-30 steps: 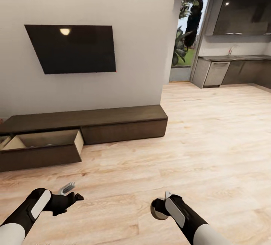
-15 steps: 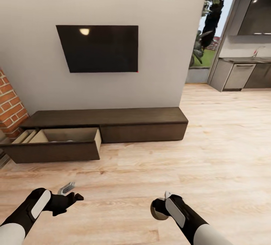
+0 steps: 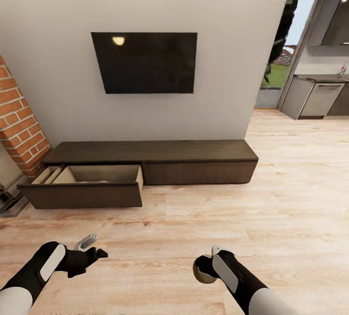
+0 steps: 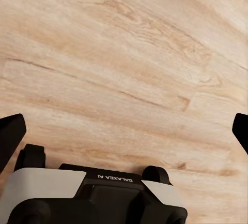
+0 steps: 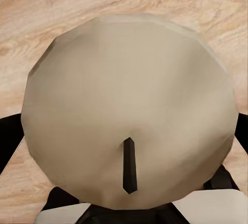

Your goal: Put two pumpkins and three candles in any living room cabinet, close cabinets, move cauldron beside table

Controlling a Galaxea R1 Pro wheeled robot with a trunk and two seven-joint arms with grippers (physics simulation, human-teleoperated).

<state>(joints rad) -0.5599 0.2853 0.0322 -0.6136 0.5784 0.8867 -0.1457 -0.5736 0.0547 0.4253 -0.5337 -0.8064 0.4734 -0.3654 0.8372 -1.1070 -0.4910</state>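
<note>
From the head camera, the long dark cabinet (image 3: 155, 152) runs along the wall under the television (image 3: 145, 63), well apart from the robot at about 12 o'clock, with one drawer (image 3: 87, 186) pulled out at roughly 11 o'clock, its pale inside showing and its contents too dim to make out. The right gripper (image 3: 206, 269) sits low at 5 o'clock with a candle (image 3: 202, 272) clamped in it; the left gripper (image 3: 89, 252), at 7 o'clock, hangs spread with nothing in it. A brick column (image 3: 19, 121) stands at 9 o'clock, just beside the drawer's far end, so a base that swings wide on the approach could clip it or the projecting drawer front (that front juts into the floor space). In the left wrist camera the dark fingers (image 4: 10, 136) stand far apart at the edges over bare wooden floor (image 4: 129, 69), confirming an empty, wide tool. In the right wrist camera the candle's flat beige top (image 5: 129, 110) with its small dark wick (image 5: 129, 172) sits close to the lens, and dark finger parts (image 5: 10, 136) peek out on both sides; how deep the hold goes down the cylinder cannot be told. The chief risk, as I judge it, is a shallow hold on a smooth stubby cylinder: a jolt while driving, or a tilt of the wrist over the drawer, could let it slip and roll away across the floor, or drop outside the compartment rather than in it.
</note>
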